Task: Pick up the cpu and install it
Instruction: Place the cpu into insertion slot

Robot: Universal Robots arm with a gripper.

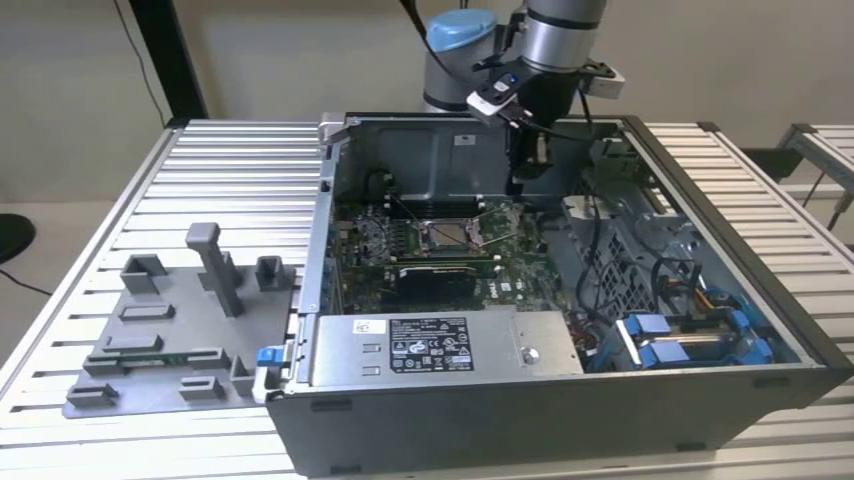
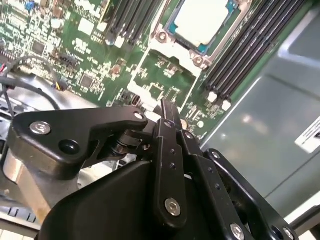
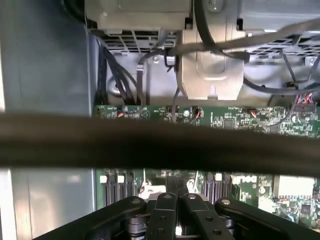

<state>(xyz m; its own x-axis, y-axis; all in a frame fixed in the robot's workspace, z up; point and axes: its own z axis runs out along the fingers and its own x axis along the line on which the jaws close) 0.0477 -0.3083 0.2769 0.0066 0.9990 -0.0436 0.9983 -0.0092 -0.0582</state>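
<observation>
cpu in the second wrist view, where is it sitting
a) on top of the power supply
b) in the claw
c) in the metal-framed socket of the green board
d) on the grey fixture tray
c: the pale-topped cpu lies flat inside the socket on the motherboard.

No print can be read. In the exterior view's lower middle, a white label [image 1: 430, 347] on the grey power supply box [image 1: 534, 332] carries markings too small to make out.
</observation>
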